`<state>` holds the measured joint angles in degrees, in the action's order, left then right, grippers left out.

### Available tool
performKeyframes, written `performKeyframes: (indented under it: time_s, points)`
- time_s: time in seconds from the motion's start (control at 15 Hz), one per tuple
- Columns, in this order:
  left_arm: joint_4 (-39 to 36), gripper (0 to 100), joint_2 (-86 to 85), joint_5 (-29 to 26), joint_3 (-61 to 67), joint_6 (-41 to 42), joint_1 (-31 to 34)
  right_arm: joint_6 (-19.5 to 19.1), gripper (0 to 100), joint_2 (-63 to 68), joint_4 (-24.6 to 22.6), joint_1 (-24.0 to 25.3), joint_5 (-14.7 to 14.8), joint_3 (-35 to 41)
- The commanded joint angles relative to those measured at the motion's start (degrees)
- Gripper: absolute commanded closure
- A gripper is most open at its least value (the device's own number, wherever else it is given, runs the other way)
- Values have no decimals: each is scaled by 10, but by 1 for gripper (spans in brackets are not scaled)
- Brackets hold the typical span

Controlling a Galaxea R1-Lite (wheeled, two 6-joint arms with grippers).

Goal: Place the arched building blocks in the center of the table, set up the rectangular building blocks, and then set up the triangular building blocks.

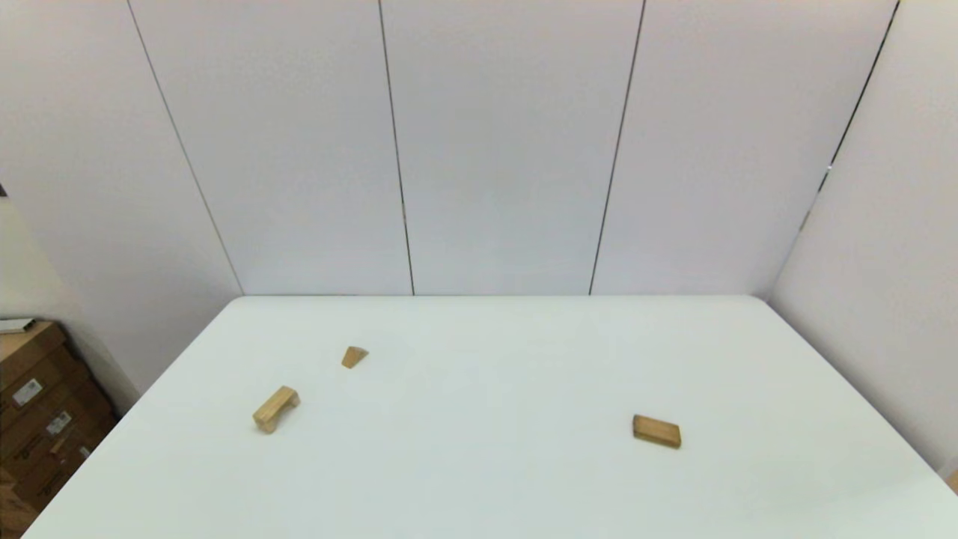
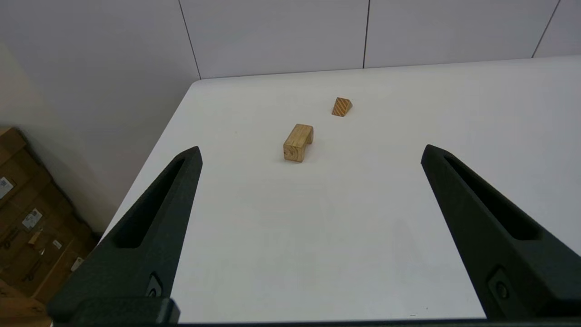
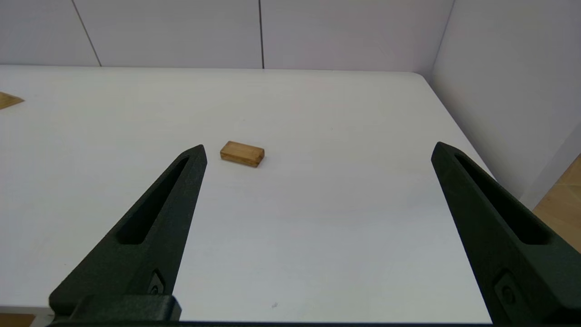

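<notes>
Here, the left gripper (image 2: 311, 152), fingers spread and empty, faces the arched block (image 1: 275, 409), which lies ahead with its long axis running away; the triangular block (image 1: 355, 356) sits just beyond it. The right gripper (image 3: 317, 150), likewise released, is farther off.

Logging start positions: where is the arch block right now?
In the head view the arch block stands on its legs on the table's left side, just nearer the robot than the triangle block, far from the rectangular block.
</notes>
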<state>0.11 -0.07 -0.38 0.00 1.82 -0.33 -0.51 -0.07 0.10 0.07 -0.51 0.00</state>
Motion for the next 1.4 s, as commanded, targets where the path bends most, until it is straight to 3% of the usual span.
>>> performKeyframes:
  time_s: [0.07, 0.4, 0.53, 1.4]
  points:
    - [52, 0, 1, -3, -22, 2, 0, 0, 0, 1, 0, 0, 0, 1]
    - [295, 0, 29, -47, -190, 3, 0, 0, 0, 0, 0, 0, 0, 1]
    - [350, 0, 122, -55, -273, 6, 0, 0, 0, 1, 0, 0, 0, 1]
    - [350, 0, 838, -33, -526, 8, 0, 0, 0, 1, 0, 0, 0, 1]
